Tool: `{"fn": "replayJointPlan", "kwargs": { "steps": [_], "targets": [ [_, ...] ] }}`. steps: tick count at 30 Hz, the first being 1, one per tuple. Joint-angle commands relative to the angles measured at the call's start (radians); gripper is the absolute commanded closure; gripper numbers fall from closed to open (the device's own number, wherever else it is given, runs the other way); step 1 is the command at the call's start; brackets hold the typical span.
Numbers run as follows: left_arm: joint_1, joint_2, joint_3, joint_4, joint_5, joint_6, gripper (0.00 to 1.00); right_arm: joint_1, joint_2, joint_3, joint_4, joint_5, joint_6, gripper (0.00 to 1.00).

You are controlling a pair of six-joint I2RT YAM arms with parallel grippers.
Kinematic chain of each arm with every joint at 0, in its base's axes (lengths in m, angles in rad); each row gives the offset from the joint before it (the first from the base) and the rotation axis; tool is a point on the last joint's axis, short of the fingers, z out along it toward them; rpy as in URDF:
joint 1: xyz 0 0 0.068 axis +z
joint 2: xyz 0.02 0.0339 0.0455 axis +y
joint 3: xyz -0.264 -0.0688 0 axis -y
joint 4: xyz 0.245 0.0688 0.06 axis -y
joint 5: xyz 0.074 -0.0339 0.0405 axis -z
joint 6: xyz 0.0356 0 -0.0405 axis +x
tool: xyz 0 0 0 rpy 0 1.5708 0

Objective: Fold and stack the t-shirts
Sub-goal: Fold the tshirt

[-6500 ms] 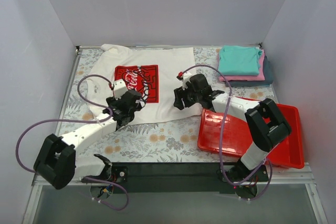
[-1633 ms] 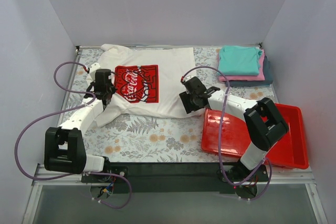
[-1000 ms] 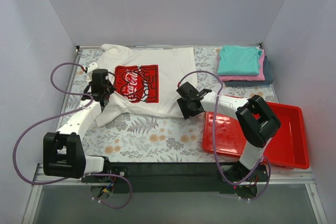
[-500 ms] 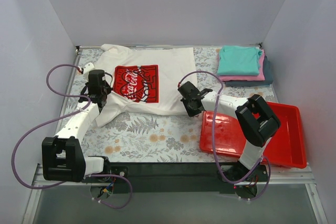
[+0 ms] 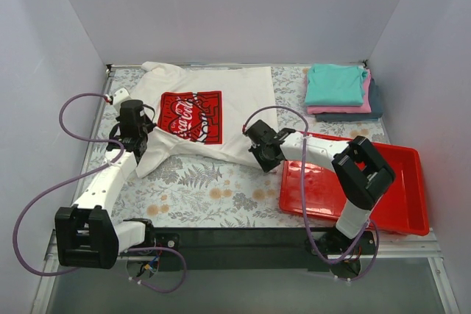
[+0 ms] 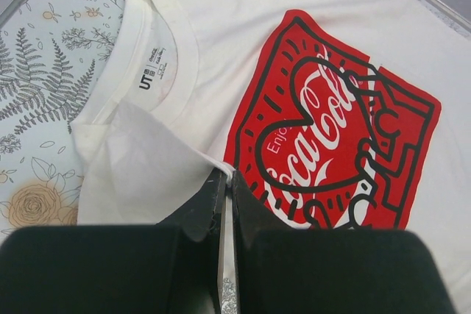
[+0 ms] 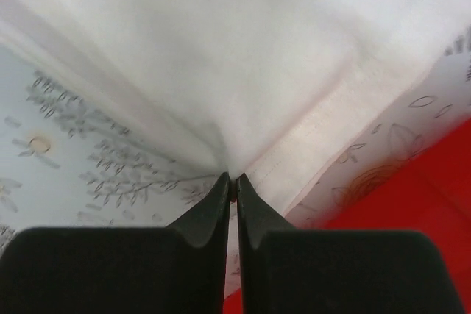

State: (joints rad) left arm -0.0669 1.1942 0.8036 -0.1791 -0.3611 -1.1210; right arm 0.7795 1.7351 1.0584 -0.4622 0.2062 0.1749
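The white t-shirt (image 5: 221,119) with the red logo (image 5: 190,115) lies spread on the floral table, collar to the left. My left gripper (image 5: 141,140) is shut on a fold of its cloth beside the collar (image 6: 158,64); in the left wrist view that gripper (image 6: 227,176) pinches white cloth at the logo's (image 6: 331,123) edge. At the shirt's near right corner my right gripper (image 5: 257,156) is shut on the hem; its wrist view shows the gripper (image 7: 232,179) nipping the stitched hem (image 7: 324,126). Folded teal (image 5: 336,82), pink (image 5: 344,108) and dark blue-grey (image 5: 375,101) t-shirts are stacked at the back right.
A red plastic tray (image 5: 401,204) sits at the near right, close beside my right arm and the shirt's corner. White walls close in the back and both sides. The floral table cover (image 5: 206,189) shows bare in front of the shirt.
My right gripper has shut on the shirt's hem corner. My left gripper, now shut on the cloth, has drifted left, drawing the shoulder with it.
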Motion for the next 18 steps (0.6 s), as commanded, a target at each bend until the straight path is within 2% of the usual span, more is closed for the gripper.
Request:
{"fn": "replayJointPlan", "kwargs": {
  "steps": [1,7,13,18],
  "targets": [
    [0.007,-0.053,-0.001,0.017,-0.022,0.027,1.0,0.064,-0.063,0.002,-0.115,-0.068,-0.011,0.99],
    [-0.004,-0.084,0.005,0.01,0.048,0.039,1.0,0.128,-0.161,0.006,-0.197,-0.045,0.012,0.99],
    [-0.04,-0.096,0.017,-0.023,0.001,0.065,1.0,0.171,-0.252,-0.021,-0.263,-0.045,0.043,0.99],
    [-0.04,-0.016,0.072,-0.017,0.042,0.122,1.0,0.168,-0.249,0.006,-0.262,0.016,0.025,0.99]
  ]
}}
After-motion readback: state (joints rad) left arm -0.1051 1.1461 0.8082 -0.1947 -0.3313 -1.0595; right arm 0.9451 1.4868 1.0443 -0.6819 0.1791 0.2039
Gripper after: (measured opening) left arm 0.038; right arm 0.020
